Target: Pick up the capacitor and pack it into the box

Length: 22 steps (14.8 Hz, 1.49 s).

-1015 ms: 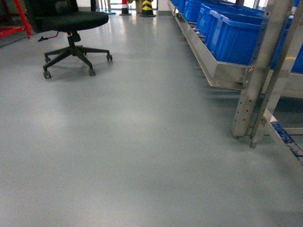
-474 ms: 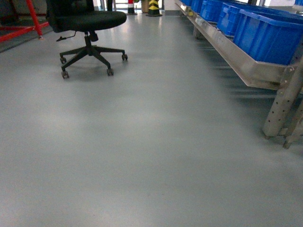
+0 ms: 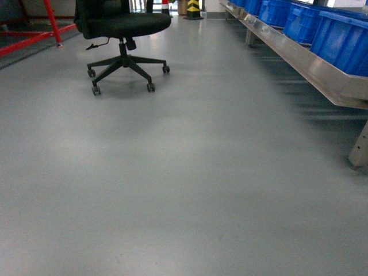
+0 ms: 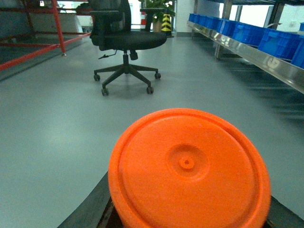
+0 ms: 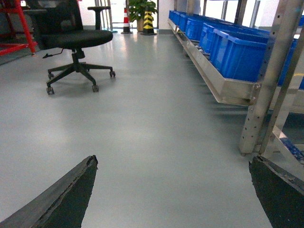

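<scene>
The capacitor [image 4: 190, 166] fills the lower part of the left wrist view, seen end-on as a bright orange round face with a small raised centre. My left gripper [image 4: 187, 211] is shut on it, and its dark fingers [image 4: 90, 204] show at both lower corners beside the orange body. In the right wrist view my right gripper [image 5: 173, 161] stands wide open, with only grey floor between its dark fingertips [image 5: 88, 166]. Neither gripper appears in the head view. The box is out of view.
A black office chair [image 3: 123, 26] on castors stands on the grey floor at upper left. A metal rack [image 3: 322, 72] with blue bins [image 3: 345, 40] runs along the right, its post [image 5: 263, 80] close to my right gripper. Red frame [image 3: 34, 37] far left.
The head view has swung left: the chair has shifted right in the picture, and the rack's upright posts have slid off towards the right edge.
</scene>
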Tool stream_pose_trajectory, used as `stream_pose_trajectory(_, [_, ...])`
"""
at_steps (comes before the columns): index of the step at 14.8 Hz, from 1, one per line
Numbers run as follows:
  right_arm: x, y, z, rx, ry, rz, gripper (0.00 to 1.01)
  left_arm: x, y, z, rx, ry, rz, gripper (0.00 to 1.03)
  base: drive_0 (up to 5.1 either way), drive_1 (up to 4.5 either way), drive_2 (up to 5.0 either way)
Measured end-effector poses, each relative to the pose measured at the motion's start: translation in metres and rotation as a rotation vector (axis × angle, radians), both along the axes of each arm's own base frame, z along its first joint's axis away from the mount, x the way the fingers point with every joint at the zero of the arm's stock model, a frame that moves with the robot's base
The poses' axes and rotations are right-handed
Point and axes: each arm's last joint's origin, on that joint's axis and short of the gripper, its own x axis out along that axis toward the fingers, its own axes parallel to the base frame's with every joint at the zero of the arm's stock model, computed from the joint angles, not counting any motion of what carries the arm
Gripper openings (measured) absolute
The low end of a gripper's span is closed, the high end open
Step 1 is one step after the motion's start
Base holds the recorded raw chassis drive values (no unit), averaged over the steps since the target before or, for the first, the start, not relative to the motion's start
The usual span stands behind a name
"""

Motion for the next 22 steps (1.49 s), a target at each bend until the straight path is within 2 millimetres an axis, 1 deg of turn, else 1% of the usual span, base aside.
stream_pose_trajectory(22, [0.0000,0.0000,0.0000,0.000,0.000,0.000,0.98,0.0000,0.0000,-0.0004,0.000,0.004,0.000,0.44,-5.0,2.45,2.4])
